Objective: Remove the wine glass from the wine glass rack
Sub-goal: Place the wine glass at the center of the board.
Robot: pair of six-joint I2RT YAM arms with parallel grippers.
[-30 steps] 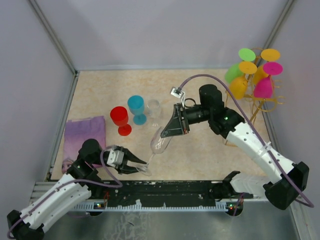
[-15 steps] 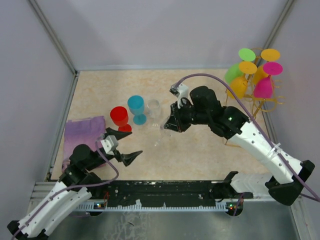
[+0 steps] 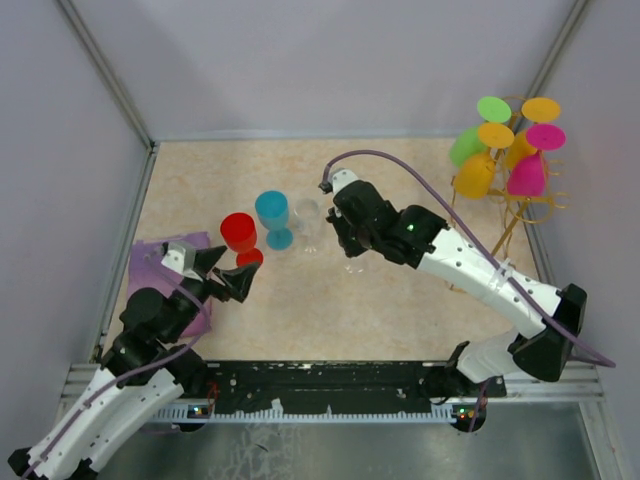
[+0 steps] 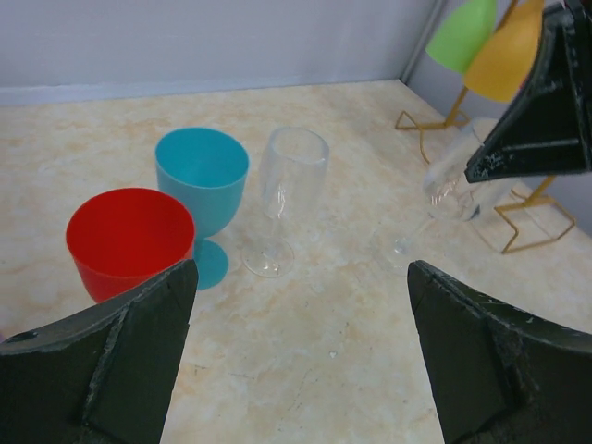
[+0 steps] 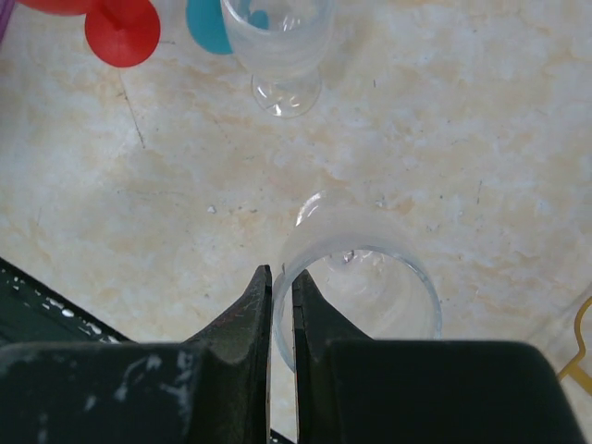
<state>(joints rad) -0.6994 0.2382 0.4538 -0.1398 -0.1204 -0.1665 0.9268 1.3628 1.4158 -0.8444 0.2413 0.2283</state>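
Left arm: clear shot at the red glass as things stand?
Probably yes. Its fingers stand open and empty, and the red glass stands just ahead with nothing between. The blue glass is close beside it and might get brushed.

- Tan marbled table [image 3: 330, 310]: the near-centre strip btwn the cups & the black front rail [image 3: 330, 382] is bare. So is the far strip along the back wall.
- Left-centre is blocked by a row: red plastic goblet [image 3: 238, 232], blue plastic goblet [image 3: 271, 211], clear stemmed wine glass [image 3: 308, 216]. I see no finger room btwn red & blue.
- My left gripper [image 4: 301, 268], jaws wide apart, faces that row w/ bare table ahead of it.
- Second clear wine glass [image 5: 361, 277], rim pinched in my right gripper [image 5: 280, 277], is just right of the standing clear one. Slim gap.
- White right arm [image 3: 480, 275] lies diagonally across centre-right, barring the near-side route to the far-right corner.
- That corner is filled by the gold wire rack [image 3: 545, 204] w/ upside-down coloured glasses [image 3: 473, 176].
- Purple cloth [image 3: 160, 262] at the left edge: flat, low.
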